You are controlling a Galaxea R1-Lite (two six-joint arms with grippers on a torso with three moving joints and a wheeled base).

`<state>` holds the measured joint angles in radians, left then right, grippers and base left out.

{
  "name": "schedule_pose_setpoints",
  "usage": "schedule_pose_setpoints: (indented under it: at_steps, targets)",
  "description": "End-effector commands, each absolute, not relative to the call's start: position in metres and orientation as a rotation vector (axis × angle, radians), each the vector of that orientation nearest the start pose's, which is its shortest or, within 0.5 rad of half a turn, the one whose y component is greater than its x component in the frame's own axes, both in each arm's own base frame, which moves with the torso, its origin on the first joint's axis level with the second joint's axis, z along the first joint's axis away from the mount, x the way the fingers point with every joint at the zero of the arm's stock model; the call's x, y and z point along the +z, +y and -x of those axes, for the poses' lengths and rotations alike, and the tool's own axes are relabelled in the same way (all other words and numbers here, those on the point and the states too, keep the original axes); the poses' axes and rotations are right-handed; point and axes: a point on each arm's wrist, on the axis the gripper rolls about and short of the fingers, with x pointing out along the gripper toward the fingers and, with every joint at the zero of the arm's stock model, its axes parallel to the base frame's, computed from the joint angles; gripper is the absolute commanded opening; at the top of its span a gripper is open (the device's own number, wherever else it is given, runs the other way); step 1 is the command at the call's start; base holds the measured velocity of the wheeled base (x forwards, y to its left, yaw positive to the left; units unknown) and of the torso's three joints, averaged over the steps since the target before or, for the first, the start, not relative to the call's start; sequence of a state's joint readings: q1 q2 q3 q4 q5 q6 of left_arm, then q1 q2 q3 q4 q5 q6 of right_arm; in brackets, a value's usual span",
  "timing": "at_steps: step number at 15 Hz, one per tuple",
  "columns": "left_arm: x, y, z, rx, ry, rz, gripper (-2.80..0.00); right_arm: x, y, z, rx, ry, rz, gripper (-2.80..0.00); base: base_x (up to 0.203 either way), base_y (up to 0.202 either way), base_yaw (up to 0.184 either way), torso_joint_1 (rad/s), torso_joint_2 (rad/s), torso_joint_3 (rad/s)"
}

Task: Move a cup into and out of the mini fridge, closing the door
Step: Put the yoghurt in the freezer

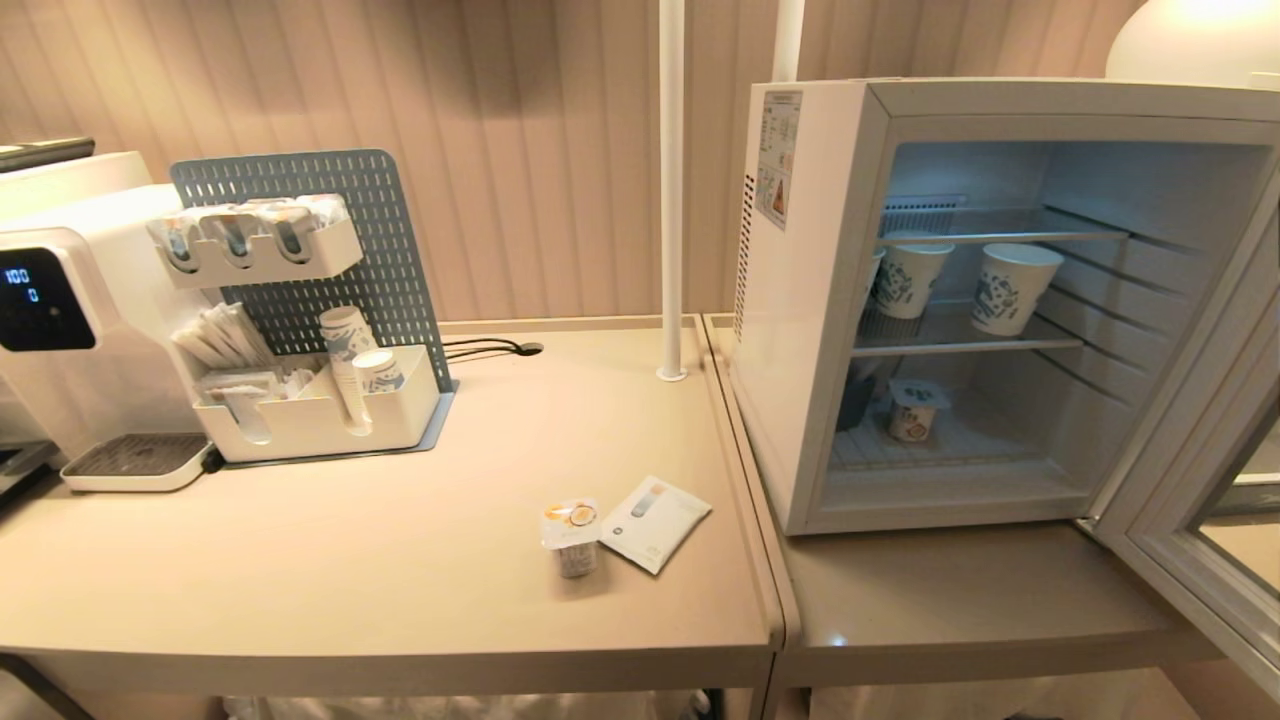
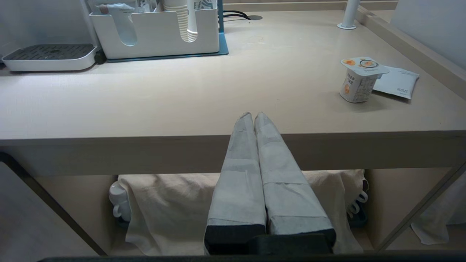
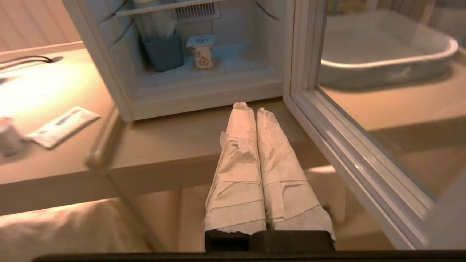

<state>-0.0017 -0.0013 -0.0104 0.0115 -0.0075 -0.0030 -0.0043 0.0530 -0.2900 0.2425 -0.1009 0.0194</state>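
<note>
- Mini fridge (image 1: 800, 330), right of the head view: door (image 1: 1190, 530) swung wide open, three paper cups (image 1: 1010, 288) on its middle wire shelf, a sealed cup (image 1: 912, 408) on the floor below.
- Sealed cup (image 1: 572, 535), lower centre on the table (image 1: 300, 570) — likely light, thin-walled, crushable; best gripped gently around the mid-body, under the foil lid.
- Left gripper (image 2: 253, 115) and right gripper (image 3: 250, 108): fingers pressed together, empty, low at the table's front edge.
</note>
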Motion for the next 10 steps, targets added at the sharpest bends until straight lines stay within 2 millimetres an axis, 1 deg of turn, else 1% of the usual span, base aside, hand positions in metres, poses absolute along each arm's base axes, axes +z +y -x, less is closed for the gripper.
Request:
schedule_pose_setpoints:
  at_steps: [1, 2, 3, 5, 10]
  targets:
    - [0.077, 0.0, 0.024, -0.009, 0.0, 0.003, -2.8, 0.095, -0.002, 0.029, -0.1, -0.086, 0.019, -2.8, 0.0, 0.0, 0.0, 0.0, 0.0, 0.0]
    - [0.078, 0.0, 0.024, -0.009, -0.002, 0.003, -2.8, 0.08, -0.002, 0.023, -0.078, -0.041, 0.037, -2.8, 0.0, 0.0, 0.0, 0.0, 0.0, 0.0]
    - [0.077, 0.0, 0.024, -0.009, 0.002, 0.003, -2.8, 0.073, -0.001, 0.021, -0.037, -0.009, 0.053, -2.8, 0.0, 0.0, 0.0, 0.0, 0.0, 0.0]
    - [0.077, 0.0, 0.024, -0.009, 0.0, 0.003, -2.8, 0.075, 0.0, 0.023, 0.011, 0.022, 0.071, -2.8, 0.0, 0.0, 0.0, 0.0, 0.0, 0.0]
    - [0.077, 0.0, 0.024, -0.009, 0.0, 0.002, -2.8, 0.075, 0.0, 0.023, 0.011, 0.016, 0.069, -2.8, 0.0, 0.0, 0.0, 0.0, 0.0, 0.0]
